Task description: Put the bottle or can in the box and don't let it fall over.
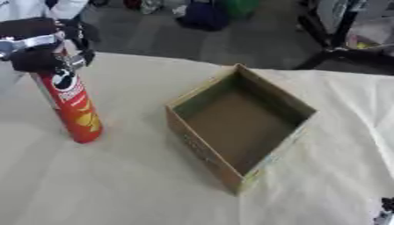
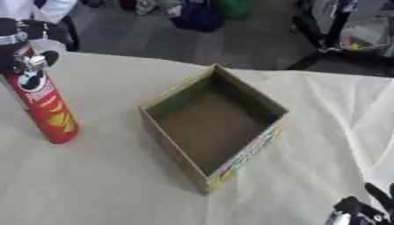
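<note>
The can (image 1: 73, 107) is being gripped at its top by the left hand (image 1: 38, 48), standing tilted on the tabletop (image 1: 115, 184), left of the open box (image 1: 238, 127). The right hand (image 2: 362, 211) is being glimpsed low right; its fingers cannot be told.

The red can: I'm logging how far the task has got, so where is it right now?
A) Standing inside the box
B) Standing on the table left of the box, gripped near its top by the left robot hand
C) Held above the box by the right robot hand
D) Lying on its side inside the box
B: the red can stands on the table, apart from the open box, with the left robot hand curled round its top.
</note>
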{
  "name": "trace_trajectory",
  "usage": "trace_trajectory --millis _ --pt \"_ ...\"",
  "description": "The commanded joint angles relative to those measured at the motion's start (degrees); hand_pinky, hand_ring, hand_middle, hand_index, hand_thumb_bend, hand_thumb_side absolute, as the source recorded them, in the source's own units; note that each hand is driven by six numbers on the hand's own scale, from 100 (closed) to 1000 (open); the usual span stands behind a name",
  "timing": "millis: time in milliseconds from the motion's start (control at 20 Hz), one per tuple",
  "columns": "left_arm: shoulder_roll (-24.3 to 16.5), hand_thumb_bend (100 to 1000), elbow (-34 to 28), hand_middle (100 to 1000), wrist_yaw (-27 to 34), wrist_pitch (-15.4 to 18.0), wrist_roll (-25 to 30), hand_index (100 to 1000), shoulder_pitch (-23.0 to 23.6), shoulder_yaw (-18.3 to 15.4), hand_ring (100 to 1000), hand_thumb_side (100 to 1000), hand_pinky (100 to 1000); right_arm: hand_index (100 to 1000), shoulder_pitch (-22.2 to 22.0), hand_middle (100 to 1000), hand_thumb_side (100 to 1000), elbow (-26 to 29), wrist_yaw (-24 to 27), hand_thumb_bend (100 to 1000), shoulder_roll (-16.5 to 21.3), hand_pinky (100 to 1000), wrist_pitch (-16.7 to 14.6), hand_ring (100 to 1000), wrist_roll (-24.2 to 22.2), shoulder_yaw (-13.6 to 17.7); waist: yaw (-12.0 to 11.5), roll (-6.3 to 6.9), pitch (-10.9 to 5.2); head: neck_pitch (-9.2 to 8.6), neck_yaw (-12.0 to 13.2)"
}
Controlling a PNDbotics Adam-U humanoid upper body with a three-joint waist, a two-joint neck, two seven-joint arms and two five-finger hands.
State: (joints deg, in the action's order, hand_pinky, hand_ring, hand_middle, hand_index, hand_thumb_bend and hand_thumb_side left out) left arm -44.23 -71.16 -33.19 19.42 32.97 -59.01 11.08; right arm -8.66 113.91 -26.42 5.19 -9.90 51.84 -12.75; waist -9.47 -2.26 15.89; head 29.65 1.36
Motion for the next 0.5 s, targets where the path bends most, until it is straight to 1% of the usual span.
trace_trajectory --millis 50,500 --pt "-0.95 100 0.13 949 1.36 0.66 -0.15 930 -1.86 -0.92 967 1000 934 954 -0.07 749 616 0.68 0.28 100 -0.11 368 0.15 580 0.13 0.11 -0.08 0.38 -0.86 0.11 0.05" --pt "-1.58 100 -0.78 949 6.22 -1.29 2.07 926 -3.35 -1.85 962 1000 919 954 -0.38 748 615 0.68 0.04 100 -0.11 368 0.25 581 0.13 0.15 -0.22 0.51 -1.07 0.21 -0.2"
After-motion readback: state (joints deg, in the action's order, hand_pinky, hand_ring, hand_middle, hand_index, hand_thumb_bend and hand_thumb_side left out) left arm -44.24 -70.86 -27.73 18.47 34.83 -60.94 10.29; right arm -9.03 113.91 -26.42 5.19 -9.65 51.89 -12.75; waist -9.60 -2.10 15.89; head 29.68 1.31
